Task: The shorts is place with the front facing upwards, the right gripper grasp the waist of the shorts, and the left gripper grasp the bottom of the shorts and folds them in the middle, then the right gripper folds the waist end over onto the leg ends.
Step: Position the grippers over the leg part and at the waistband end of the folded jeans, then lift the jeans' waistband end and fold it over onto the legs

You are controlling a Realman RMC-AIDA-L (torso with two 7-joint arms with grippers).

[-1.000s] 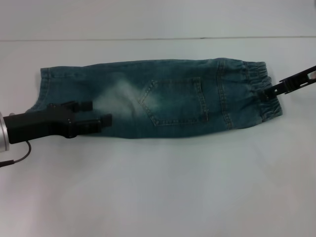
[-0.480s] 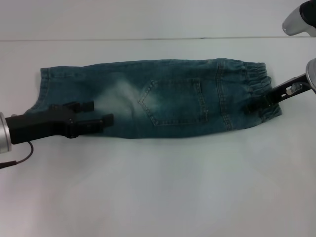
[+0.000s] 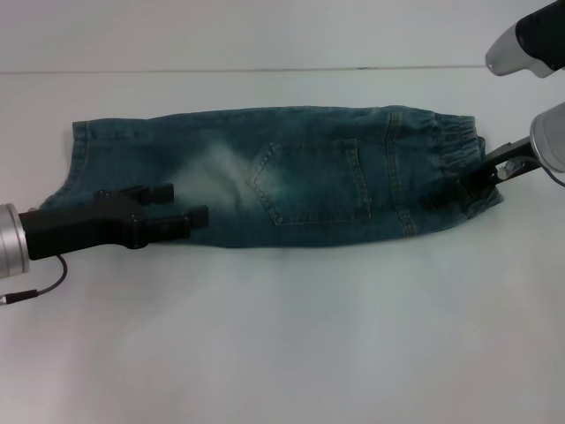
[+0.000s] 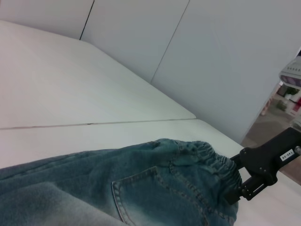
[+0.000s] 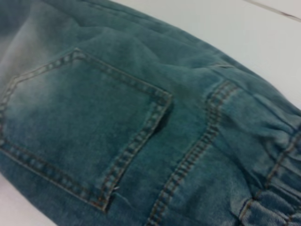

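Blue denim shorts [image 3: 309,177] lie folded lengthwise on the white table [image 3: 282,336], back pocket [image 3: 313,181] up, with the leg ends at the left and the elastic waist [image 3: 455,141] at the right. My left gripper [image 3: 181,203] is open and hovers low over the leg end near its front edge, nothing between its fingers. My right gripper [image 3: 446,196] reaches in from the right onto the waist's front corner. The left wrist view shows that gripper [image 4: 240,190] pressed against the gathered waistband [image 4: 211,157]. The right wrist view is filled by the pocket [image 5: 84,127] and the waistband seam.
The white table stretches around the shorts, with a seam line [image 3: 265,69] running across it behind them. A pale wall [image 4: 211,56] stands beyond the table's far edge in the left wrist view.
My right gripper has moved inward from the waist's edge onto the waistband, its arm coming into view at the top right. My left gripper has slid slightly to the right over the leg end.
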